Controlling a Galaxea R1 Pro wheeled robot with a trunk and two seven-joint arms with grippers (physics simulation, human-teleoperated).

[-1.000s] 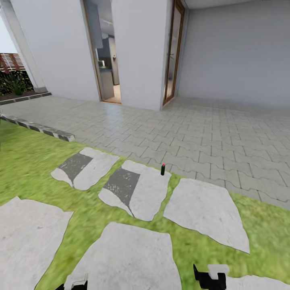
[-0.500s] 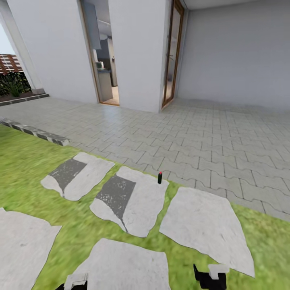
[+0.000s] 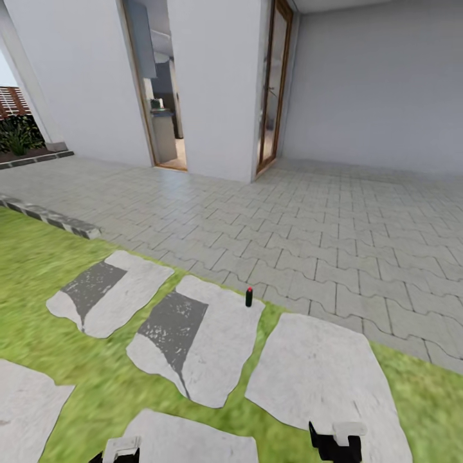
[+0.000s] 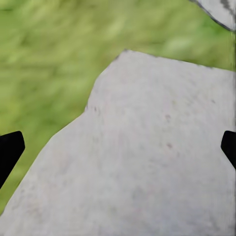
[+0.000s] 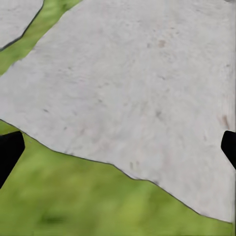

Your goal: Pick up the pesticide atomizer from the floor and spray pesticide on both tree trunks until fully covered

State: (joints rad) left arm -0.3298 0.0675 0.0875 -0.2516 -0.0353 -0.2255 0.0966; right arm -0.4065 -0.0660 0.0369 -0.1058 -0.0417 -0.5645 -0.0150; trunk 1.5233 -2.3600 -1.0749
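The pesticide atomizer (image 3: 249, 297), a small dark green bottle with a red top, stands upright on a pale stepping stone (image 3: 212, 347) at the edge of the garden lawn (image 3: 32, 263). It is well ahead of both arms. My left gripper (image 3: 121, 449) and right gripper (image 3: 336, 440) sit at the lower edge of the head view. In the wrist views, the left gripper (image 4: 118, 147) and the right gripper (image 5: 118, 147) hang open over stone and grass, with nothing between the fingers. The trees and their trunks are out of view.
Beyond the stones lies a grey paved patio (image 3: 334, 218) in front of a white house with an open doorway (image 3: 161, 96) and a glass door (image 3: 271, 83). A stone kerb (image 3: 51, 220) borders the lawn at left, with a slat fence (image 3: 11, 103) and plants behind it.
The whole head view has shifted: the camera has moved forward, so the atomizer and stones sit lower and nearer in the picture. Both grippers keep their place and stay open.
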